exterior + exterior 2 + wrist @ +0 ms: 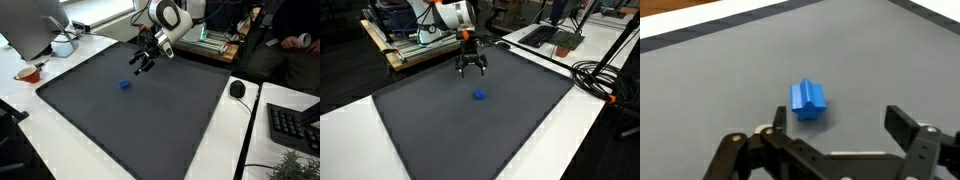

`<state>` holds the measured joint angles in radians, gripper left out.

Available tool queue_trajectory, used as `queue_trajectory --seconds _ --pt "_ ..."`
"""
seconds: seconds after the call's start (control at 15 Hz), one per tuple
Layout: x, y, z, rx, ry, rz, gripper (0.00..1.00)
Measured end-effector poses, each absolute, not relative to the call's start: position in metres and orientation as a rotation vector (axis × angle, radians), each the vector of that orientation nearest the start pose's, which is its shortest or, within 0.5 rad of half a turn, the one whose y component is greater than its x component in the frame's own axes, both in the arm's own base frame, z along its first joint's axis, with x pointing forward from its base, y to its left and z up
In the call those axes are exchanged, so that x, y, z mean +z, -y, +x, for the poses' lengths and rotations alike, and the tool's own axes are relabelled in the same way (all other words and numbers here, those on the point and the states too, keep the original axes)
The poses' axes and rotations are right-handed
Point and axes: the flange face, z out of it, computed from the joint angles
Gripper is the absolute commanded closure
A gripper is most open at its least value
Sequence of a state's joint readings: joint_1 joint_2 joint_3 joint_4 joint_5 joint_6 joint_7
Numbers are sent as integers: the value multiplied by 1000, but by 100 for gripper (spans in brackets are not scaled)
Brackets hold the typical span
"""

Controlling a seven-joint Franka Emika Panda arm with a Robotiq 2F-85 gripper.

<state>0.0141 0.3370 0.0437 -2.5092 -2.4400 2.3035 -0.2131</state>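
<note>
A small blue block (125, 86) lies on the dark grey mat (150, 120); it also shows in the exterior view from the other side (478, 95) and in the wrist view (809, 100). My gripper (142, 63) hangs above the mat, a little beyond the block, also seen in an exterior view (471, 68). In the wrist view the gripper (845, 125) is open and empty, with both fingers spread wide. The block lies just ahead of the left finger, not between the fingers, and nothing touches it.
White tables surround the mat (470, 120). A monitor (35, 25), a white object (63, 45) and a red mug (28, 73) stand at one side. A mouse (237, 89) and keyboard (296, 125) lie at the other. Cables (605, 80) run beside the mat.
</note>
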Motion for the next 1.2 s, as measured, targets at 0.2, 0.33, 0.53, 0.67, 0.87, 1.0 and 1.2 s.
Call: queue_trajectory --seconds 0.2,0.33,0.53,0.67,0.87,1.0,1.2 --pt "115 -16 422 -244 -2020 543 0" --pt "110 -16 420 -242 -2027 550 0" --pt "111 -16 421 -242 -2026 550 0" --pt "111 -18 421 -239 -2026 547 0" --pt "113 -35 431 -210 -2007 513 0" --pt "113 -43 438 -198 -2002 494 0" --pt "109 -39 447 -219 -1990 481 0"
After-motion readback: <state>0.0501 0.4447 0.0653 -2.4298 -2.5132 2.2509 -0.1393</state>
